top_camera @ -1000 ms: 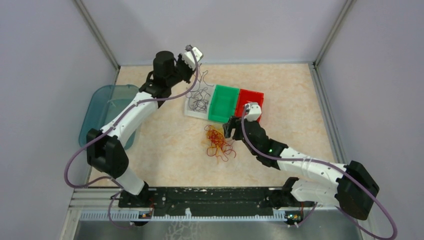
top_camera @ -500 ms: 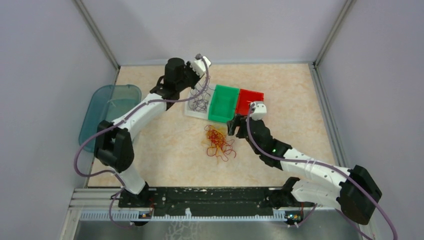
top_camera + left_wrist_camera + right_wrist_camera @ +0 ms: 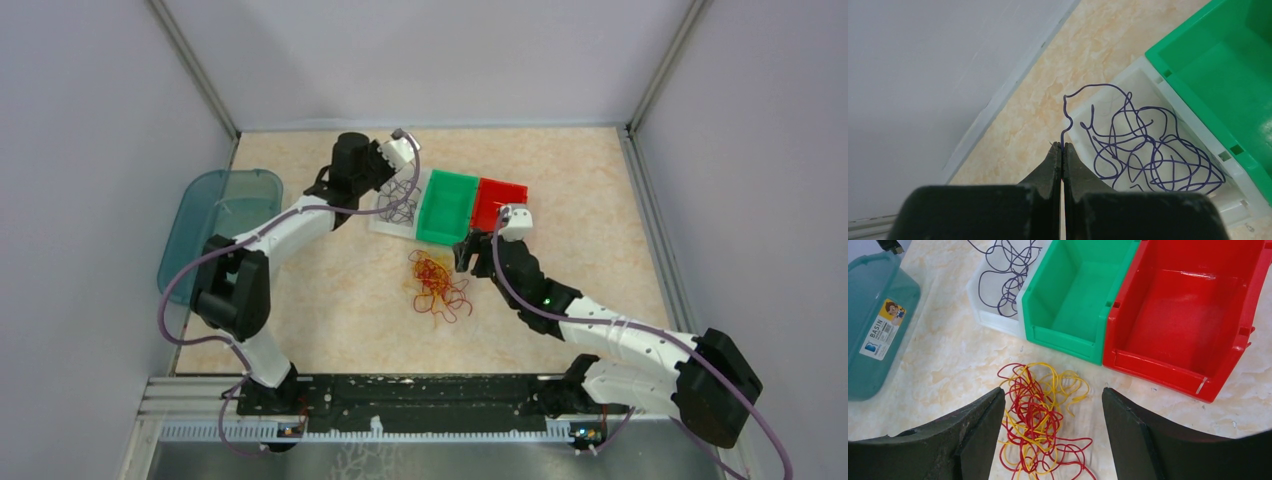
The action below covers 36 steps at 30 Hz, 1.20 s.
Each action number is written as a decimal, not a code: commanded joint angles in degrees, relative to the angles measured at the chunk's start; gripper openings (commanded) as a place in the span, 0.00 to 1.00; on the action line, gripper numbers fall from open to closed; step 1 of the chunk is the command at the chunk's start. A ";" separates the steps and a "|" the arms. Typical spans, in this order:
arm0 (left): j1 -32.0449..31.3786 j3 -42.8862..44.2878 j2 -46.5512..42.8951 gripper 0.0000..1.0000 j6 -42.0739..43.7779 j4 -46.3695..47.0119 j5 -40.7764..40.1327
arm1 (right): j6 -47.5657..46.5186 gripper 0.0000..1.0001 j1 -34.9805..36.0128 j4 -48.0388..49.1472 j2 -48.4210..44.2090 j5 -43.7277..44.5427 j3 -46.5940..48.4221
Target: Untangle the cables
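- The left pincer (image 3: pixel 1062 146) is squeezed tight on one end of the purple cable (image 3: pixel 1148 155).
- The rest of the purple cable lies in loops inside the white bin (image 3: pixel 990 320). A loop or two pokes out over the rim on the pincer's side.
- From the left pincer, the purple loops lie in front and a bit to the right, lower down.
- The left arm is stretched far out to the back of the desk (image 3: pixel 948 370), with its wrist over the far left corner of the white bin.
- I think it will let go next, so the last end drops in with the loops.
- The red and yellow tangle (image 3: pixel 1040 422) lies on the desk, just in front of the green bin (image 3: pixel 1073 295).
- The green bin and the red bin (image 3: pixel 1193 315) hold nothing.
- The right pincer (image 3: pixel 1050 397) is spread wide and holds nothing.
- The tangle sits lower down than the right pincer, off to its left.
- The tangle is longer from the bins toward the arm bases than from side to side.
- The right arm is much nearer to this tangle than the left arm.
- The right arm reaches forward and to the left, with its wrist tipped down at the tangle.
- I think it only has to go down and to the left and pinch one strand.
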 commanded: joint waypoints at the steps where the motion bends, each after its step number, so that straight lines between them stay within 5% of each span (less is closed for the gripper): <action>1: -0.22 -1.29 1.33 0.00 0.14 0.36 1.69 | 0.51 0.72 -0.35 2.26 -0.46 0.27 -0.10; 31: -2.07 -2.45 14.63 0.01 -2.82 0.86 3.54 | 1.41 0.72 -4.33 2.86 1.04 -1.86 -1.43; 33: -1.96 -1.54 13.92 0.14 -3.33 -0.78 4.75 | 1.47 0.72 -4.36 3.43 1.57 -2.31 -1.48; 36: -0.93 1.50 11.58 0.51 -5.04 -6.10 10.06 | 1.52 0.72 -4.37 4.02 2.31 -2.76 -1.15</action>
